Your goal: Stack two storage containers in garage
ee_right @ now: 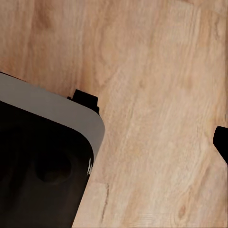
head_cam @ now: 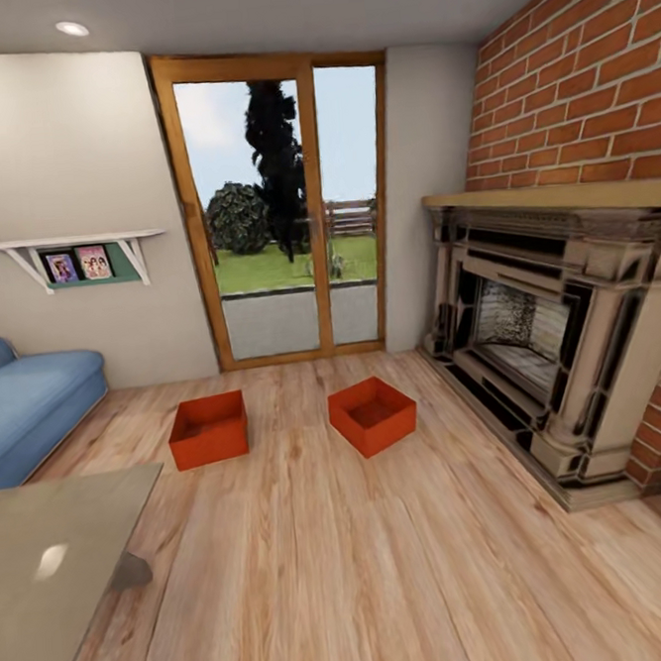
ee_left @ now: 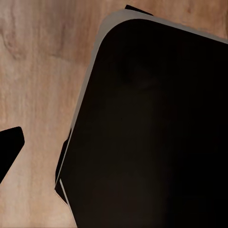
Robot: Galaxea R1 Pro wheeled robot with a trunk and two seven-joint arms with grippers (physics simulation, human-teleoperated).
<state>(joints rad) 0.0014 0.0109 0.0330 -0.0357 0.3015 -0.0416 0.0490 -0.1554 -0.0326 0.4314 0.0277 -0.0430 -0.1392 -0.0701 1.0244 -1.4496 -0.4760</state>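
Facing two boxes, arms tucked low

Looking into the living room from the head view, both containers sit on the wood floor (head_cam: 320, 570) ahead, in front of the glass door (head_cam: 281, 205). The left box (head_cam: 209, 428) lies square to the robot; the right box (head_cam: 372, 415) is turned at an angle, nearer the fireplace (head_cam: 560, 342). They stand apart, open tops up, with bare planks all round, so each can be approached on its own.

Neither box is anywhere near a gripper. Each wrist view looks straight down at planks past a dark rounded body, probably the robot's base, which suggests the arms hang folded at the sides for driving. A dark tip (ee_left: 9, 147) shows at the edge of the left wrist view and another (ee_right: 222, 142) in the right; I cannot tell how far either gripper is open, and nothing shows held.

A sofa (head_cam: 28, 404) and a grey table (head_cam: 60, 560) lie on the left arm's side, so the clear lane runs down the middle. Judging by this, pickup has not begun.
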